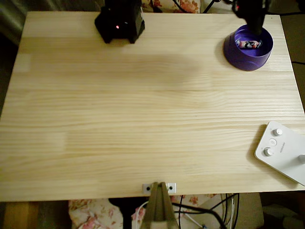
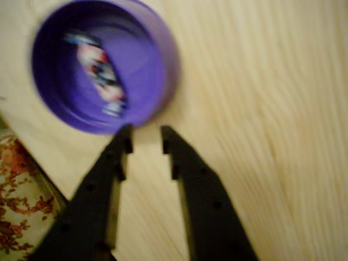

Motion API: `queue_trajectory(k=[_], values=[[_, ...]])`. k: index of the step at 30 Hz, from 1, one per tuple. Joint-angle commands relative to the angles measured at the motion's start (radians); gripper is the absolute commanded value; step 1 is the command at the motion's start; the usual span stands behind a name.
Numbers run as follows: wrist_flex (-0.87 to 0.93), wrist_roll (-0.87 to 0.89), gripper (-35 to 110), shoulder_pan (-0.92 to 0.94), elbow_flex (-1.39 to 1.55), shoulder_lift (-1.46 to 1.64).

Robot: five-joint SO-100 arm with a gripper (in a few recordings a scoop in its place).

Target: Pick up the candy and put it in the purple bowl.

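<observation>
The candy (image 1: 249, 44) lies flat on the bottom of the purple bowl (image 1: 235, 51) at the table's far right corner in the overhead view. In the wrist view the candy (image 2: 100, 70) shows blurred inside the purple bowl (image 2: 163, 60) at upper left. My black gripper (image 2: 145, 137) hangs open just outside the bowl's rim, with bare wood and nothing else between its fingers. In the overhead view the black arm reaches over the bowl's far edge, and the gripper (image 1: 257, 26) is a dark shape there.
The arm's black base (image 1: 119, 21) with a red light sits at the table's far edge, left of centre. A white device with knobs (image 1: 282, 150) lies at the near right edge. Flowered cloth (image 2: 22, 185) shows past the table edge.
</observation>
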Motion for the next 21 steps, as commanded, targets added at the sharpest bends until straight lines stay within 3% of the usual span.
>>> queue_trajectory(k=[1,12,21], values=[[0.011,-0.014,6,0.103,0.046,0.229],[0.091,-0.166,6,0.558,0.344,0.635],[0.198,-0.181,3,0.873,0.446,0.798]])
